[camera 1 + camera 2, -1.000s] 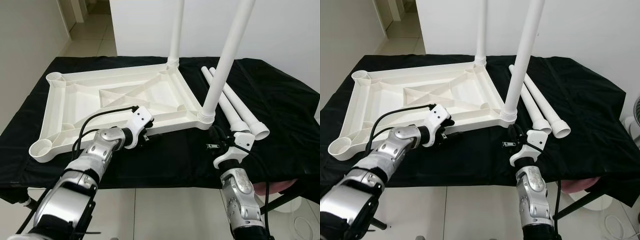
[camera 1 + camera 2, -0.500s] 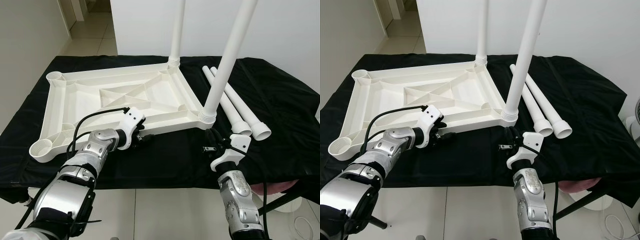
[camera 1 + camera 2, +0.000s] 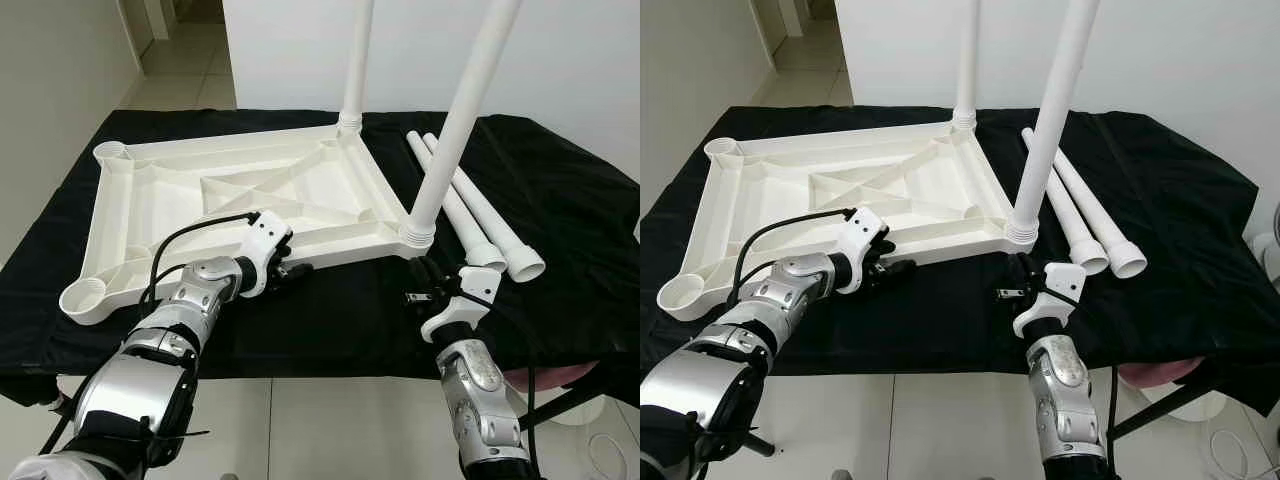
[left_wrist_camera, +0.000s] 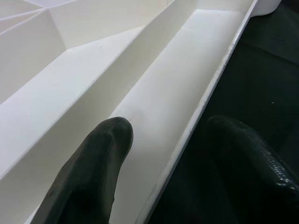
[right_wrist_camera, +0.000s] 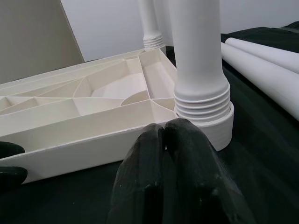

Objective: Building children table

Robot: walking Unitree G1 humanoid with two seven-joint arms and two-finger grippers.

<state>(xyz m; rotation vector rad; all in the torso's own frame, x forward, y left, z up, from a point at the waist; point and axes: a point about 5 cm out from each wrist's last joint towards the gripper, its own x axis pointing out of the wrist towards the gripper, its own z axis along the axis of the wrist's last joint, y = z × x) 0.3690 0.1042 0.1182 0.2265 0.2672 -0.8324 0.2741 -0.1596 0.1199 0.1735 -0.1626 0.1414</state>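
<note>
The white table top lies upside down on the black cloth. Two white legs stand upright in its right corners, one far and one near. Two loose legs lie on the cloth to the right. My left gripper is open at the top's near rim. One finger is inside the channel and the other finger is outside over the cloth. My right gripper is shut and holds nothing, just in front of the near leg's threaded socket.
Two open round sockets sit at the top's left corners, near and far. The cloth's front edge drops to the tiled floor right by my arms. A white wall stands behind the table. Bare cloth lies at the right.
My left gripper has edged a little to the left along the near rim. The right gripper stays shut in front of the near leg's base.
</note>
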